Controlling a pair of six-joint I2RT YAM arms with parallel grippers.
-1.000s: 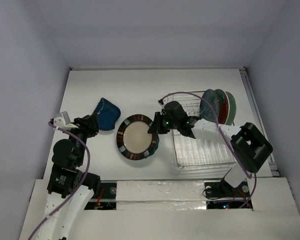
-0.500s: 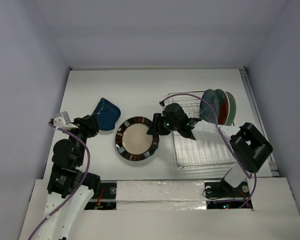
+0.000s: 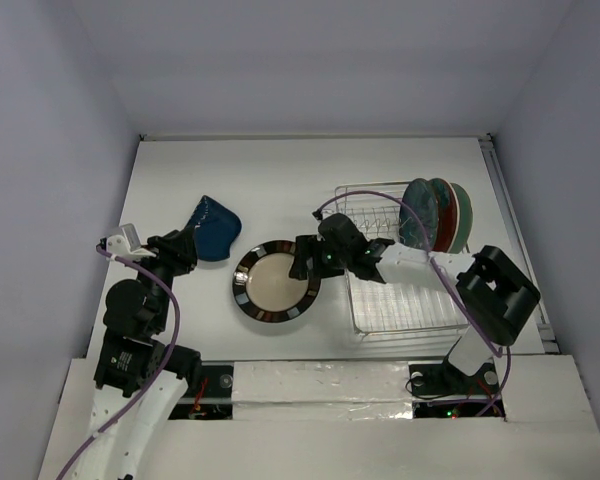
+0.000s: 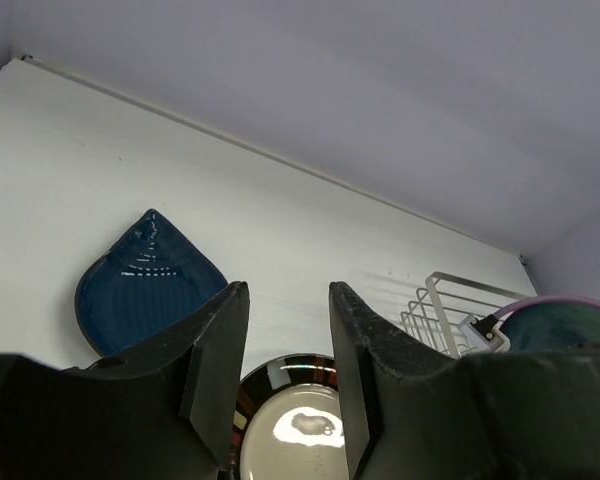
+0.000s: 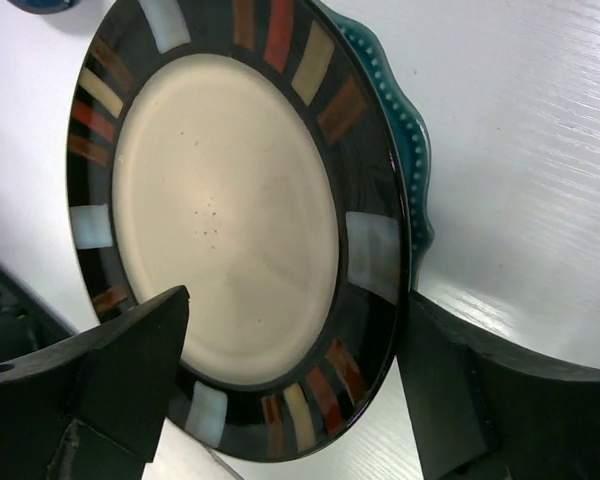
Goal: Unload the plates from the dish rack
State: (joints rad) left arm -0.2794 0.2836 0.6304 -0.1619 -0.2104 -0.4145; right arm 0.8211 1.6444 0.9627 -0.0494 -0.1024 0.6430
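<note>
Your right tool (image 5: pixel 290 300) gapes at the cream plate (image 5: pixel 225 215), dark rim colour-blocked, atop a wavy teal plate (image 5: pixel 417 170); left tool (image 4: pixel 287 295) apart, empty.

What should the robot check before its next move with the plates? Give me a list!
1. Right gripper open: ok.
2. Cream plate lying flat on the wavy-edged plate: ok.
3. Right fingers clear of that plate's rim: cannot tell.
4. Left gripper open and empty: ok.
5. Dish rack emptied: not ok, standing plates fill its far end.
</note>
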